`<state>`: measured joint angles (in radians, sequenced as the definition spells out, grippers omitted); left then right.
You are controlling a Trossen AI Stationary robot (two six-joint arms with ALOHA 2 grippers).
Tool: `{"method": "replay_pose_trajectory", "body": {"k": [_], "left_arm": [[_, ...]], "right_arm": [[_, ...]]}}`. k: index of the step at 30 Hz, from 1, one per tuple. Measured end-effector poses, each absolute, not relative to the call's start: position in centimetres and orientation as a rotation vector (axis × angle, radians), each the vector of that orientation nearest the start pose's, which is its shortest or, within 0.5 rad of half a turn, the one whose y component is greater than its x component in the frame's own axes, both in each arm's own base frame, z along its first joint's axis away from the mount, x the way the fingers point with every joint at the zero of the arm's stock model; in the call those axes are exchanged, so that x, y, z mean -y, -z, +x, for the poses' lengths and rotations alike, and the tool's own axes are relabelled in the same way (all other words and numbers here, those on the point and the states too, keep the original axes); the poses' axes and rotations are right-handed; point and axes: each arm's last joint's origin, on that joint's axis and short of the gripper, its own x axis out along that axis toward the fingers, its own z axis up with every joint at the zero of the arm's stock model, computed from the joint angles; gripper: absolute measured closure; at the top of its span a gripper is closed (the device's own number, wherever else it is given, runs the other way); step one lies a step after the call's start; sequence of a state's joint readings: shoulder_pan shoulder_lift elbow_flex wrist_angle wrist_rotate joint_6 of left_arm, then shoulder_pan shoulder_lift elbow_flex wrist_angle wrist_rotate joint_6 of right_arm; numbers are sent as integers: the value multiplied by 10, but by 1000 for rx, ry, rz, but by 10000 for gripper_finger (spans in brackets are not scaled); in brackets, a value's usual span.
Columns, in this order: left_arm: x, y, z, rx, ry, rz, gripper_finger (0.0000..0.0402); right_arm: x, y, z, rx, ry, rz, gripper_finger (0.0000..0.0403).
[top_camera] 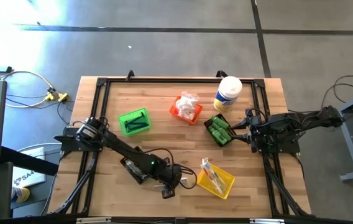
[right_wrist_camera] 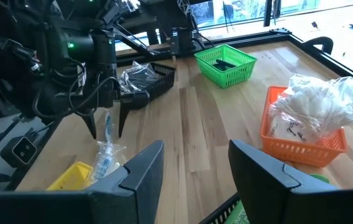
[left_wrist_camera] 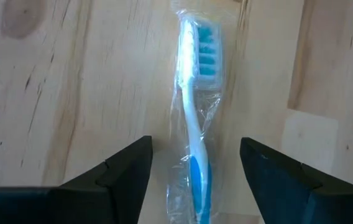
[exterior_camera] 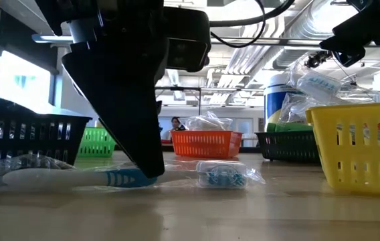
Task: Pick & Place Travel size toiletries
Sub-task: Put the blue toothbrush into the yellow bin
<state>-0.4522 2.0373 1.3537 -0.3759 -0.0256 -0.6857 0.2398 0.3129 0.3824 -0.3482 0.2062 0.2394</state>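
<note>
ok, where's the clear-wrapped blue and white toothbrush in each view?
High: barely visible under the left end effector, front edge.
Low: lying flat on the wood, bottom left.
Left wrist: centre, between the open fingers.
Right wrist: lower left.
Shared landmark: yellow plastic basket beside it.

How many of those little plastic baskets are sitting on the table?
5: a green basket toward the left, an orange basket mid-table, a dark basket of green items right of it, a yellow basket near the front, and a black basket partly hidden under the left arm.
</note>
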Motion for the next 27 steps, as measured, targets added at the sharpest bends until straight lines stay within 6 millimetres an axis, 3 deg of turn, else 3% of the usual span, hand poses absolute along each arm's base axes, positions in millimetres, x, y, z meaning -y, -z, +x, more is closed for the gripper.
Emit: {"method": "replay_pose_trajectory", "body": {"k": [8, 22, 27], "left_arm": [[179, -145, 371, -1140, 11, -357, 179], [177, -142, 370, -1147, -11, -345, 350], [178, -143, 371, -1143, 3, -354, 389]], "right_arm": [[-18, -235, 100, -275, -1, 176, 229], [-18, -235, 100, -275, -1, 176, 229], [-18, -235, 100, -275, -1, 176, 229]]}}
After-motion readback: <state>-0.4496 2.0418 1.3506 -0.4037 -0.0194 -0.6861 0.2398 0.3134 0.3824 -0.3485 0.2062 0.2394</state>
